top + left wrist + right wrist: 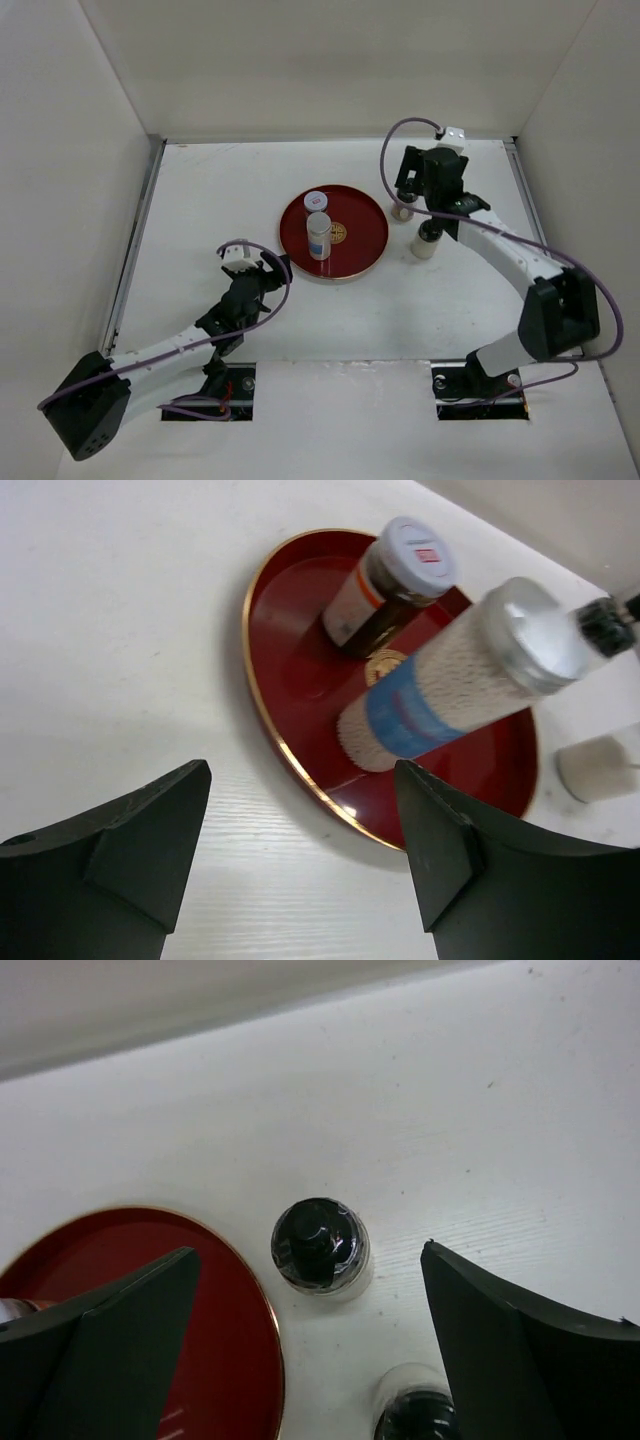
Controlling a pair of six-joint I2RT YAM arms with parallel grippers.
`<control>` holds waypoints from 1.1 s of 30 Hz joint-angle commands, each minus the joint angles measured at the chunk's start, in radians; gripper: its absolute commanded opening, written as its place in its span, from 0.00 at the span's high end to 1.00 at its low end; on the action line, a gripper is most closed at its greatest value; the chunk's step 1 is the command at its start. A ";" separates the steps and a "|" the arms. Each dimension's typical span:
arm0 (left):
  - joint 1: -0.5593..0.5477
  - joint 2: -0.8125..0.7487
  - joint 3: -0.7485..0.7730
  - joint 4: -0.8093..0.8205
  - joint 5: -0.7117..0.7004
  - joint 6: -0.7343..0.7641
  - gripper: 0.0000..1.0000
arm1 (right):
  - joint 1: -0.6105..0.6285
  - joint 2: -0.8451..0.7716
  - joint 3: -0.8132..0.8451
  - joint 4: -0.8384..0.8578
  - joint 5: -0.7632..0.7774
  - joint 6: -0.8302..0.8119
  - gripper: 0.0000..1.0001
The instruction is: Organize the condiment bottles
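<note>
Both grippers stand with their fingers apart and hold nothing. On the left gripper (302, 780) the gap is moderate and it is beside the near-left rim of the red plate (290, 690), with only the rim and the white table (200, 200) in the gap. On the right gripper (310, 1255) the fingers are very wide, above the table just beyond the right rim of the plate.

Two bottles stand on the plate. The cylinder bottle (440, 695) has a pale grey cap and a blue label with pale writing which I cannot read; it stands near the gold emblem (385, 667) in the centre, straight in front of the left gripper and apart from it. Behind it, close to the far rim, is a dark jar (375, 605) with a white cap that carries a small red mark, and a white label with an orange band; the words are too small to read.

One squat bottle (320, 1245) with a black cap stands on the table just beside the right rim, below and between the right fingers, touching neither. The second squat bottle (415, 1420) is near it, closer to the table's near edge.
</note>
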 commanded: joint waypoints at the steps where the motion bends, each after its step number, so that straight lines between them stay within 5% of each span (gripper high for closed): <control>1: 0.050 0.012 -0.038 0.193 0.042 -0.035 0.28 | -0.012 0.122 0.154 -0.171 -0.052 -0.078 0.00; 13: 0.078 0.095 -0.047 0.229 0.154 -0.117 0.24 | -0.030 0.386 0.365 -0.339 -0.062 -0.078 0.02; 18: 0.081 0.106 -0.046 0.226 0.171 -0.121 0.23 | -0.034 0.446 0.403 -0.339 -0.084 -0.071 0.23; 22: 0.090 0.106 -0.047 0.226 0.171 -0.127 0.23 | -0.041 0.402 0.389 -0.284 -0.065 -0.043 0.43; 27: 0.092 0.119 -0.049 0.230 0.166 -0.130 0.20 | -0.026 0.250 0.381 -0.156 -0.021 -0.075 0.46; 33: 0.098 0.135 -0.050 0.235 0.166 -0.137 0.19 | 0.084 0.266 0.440 -0.179 -0.036 -0.095 0.45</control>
